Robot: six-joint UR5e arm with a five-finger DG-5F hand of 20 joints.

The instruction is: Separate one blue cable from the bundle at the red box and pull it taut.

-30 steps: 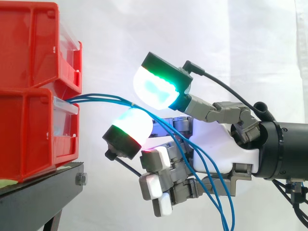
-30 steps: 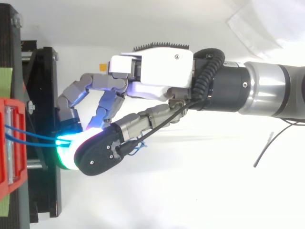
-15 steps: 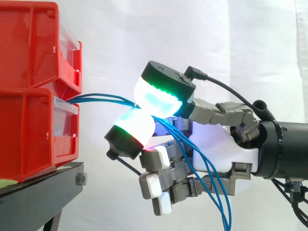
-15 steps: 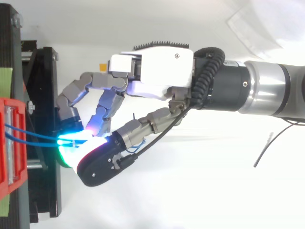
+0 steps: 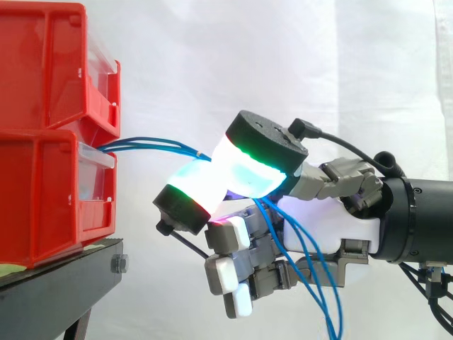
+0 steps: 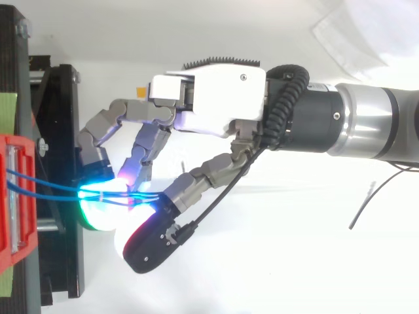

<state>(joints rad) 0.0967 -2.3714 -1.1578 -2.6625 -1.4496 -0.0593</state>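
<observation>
**Side view.**
- Red bins: two, stacked, the upper red bin [image 5: 42, 64] on the lower red bin [image 5: 42, 198]. They sit at the right edge of the black stand [image 5: 56, 283], with a white curtain [image 5: 283, 57] behind.
- Blue cables [image 5: 152, 144]: one bundle. It leaves the seam between the bins, runs level to the hand [image 5: 329, 212], then hangs in front of the palm, where three strands can be counted.
- Change: a second ago the green-edged pad [image 5: 251, 173] stood clear above the red-edged pad [image 5: 195, 185]. It has since dropped towards it, and the two now stand side by side with the cables not clamped between.
- Remaining fingers: curled under, holding nothing.
- Judgement: the grip is not made, and whether it will hold one strand or the whole bundle cannot be told. The run to the bins bows slightly, so it is not yet taut.

**Top view.**
- Red bin [image 6: 10, 196]: one, at the stand's left edge.
- Blue cables [image 6: 52, 190]: two strands countable between the bin and the glowing pads.
- Hand [image 6: 216, 91]: one. Its black-backed fingertip has swung off the strands.
</observation>
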